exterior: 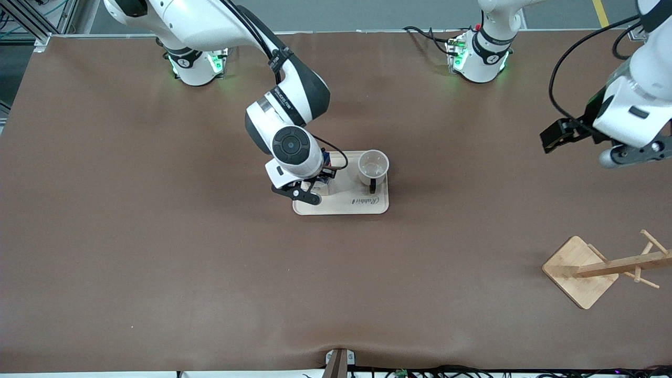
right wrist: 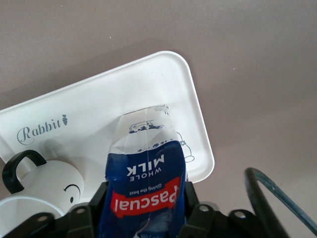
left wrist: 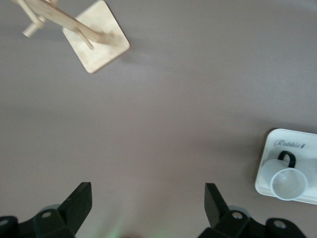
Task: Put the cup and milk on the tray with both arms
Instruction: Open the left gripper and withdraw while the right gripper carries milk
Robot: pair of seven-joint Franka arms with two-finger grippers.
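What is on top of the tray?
The cup and the milk stand on the tray. The right pincer hides most of the milk from the front; the tray beneath both is covered.

Glossy printed milk [right wrist: 143,188] carton, smooth matt tray [exterior: 367,206], pale wooden rack [exterior: 580,273].

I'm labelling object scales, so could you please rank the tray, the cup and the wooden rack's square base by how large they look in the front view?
1. tray
2. wooden rack's square base, which lies nearer the camera, so its rank against the tray is unsure
3. cup
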